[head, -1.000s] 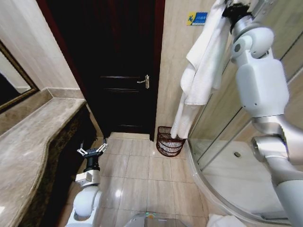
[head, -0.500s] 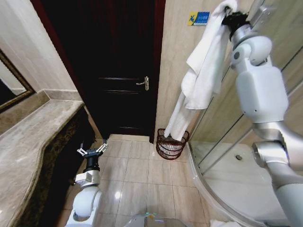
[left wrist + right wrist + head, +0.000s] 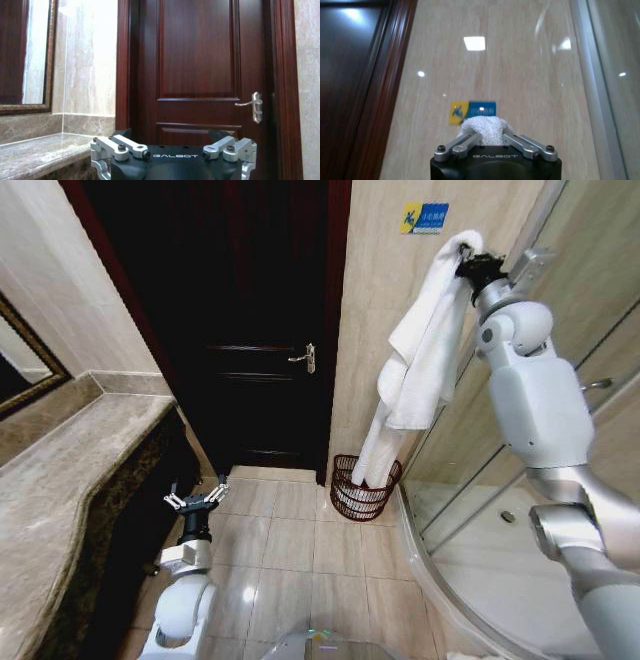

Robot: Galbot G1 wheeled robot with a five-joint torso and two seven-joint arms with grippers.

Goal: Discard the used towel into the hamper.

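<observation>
Right tool clamped on white towel, raised high; towel's tail hangs into the hamper directly below. Step: lowering for drop. Next calls for descent, then release. Left tool parked low, fingers apart.

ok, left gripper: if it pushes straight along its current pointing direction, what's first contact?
Probably the dark wooden door. The left gripper, open, faces it squarely; nothing visible between them, though depth is unclear.
</observation>
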